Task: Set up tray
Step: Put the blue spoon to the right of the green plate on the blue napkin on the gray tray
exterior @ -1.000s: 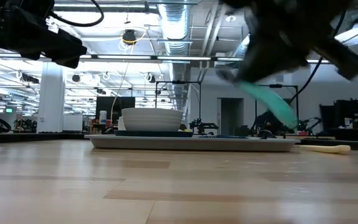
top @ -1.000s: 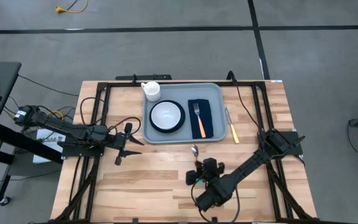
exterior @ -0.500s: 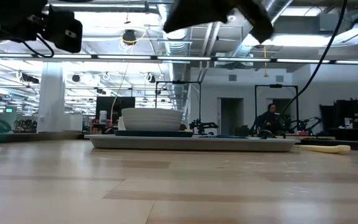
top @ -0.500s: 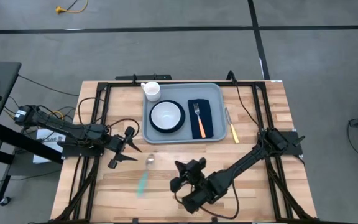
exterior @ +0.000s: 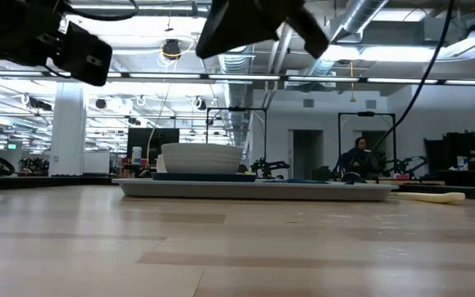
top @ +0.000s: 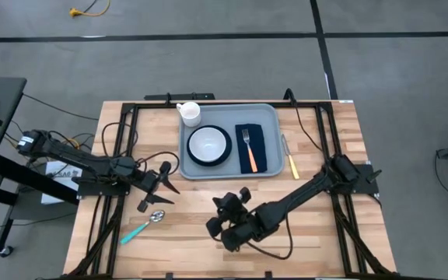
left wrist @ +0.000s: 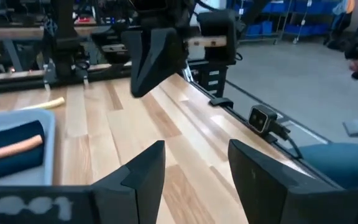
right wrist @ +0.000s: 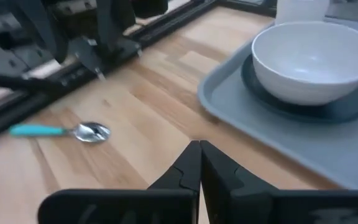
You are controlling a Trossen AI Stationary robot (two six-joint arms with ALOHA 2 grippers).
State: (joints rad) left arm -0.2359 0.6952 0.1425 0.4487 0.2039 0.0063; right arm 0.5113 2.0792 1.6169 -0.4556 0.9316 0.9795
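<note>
grey-blue tray (top: 269,117), navy napkin (top: 257,148), teal-handled spoon (top: 144,225)

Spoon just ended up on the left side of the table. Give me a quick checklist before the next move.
1. Spoon location: on the bare wood, off the tray, near the left gripper. Not ok.
2. Left gripper: open, empty, beside the spoon's bowl end. Ok for a pick.
3. Right gripper: shut, holding nothing, hanging over mid-table. Ok.
4. Spoon clear of clutter: nothing touches it in the right wrist view. Ok.
5. Tray contents: bowl, and fork on the napkin, in place. Ok.
6. Knife: on the table beside the tray. Not ok.
</note>
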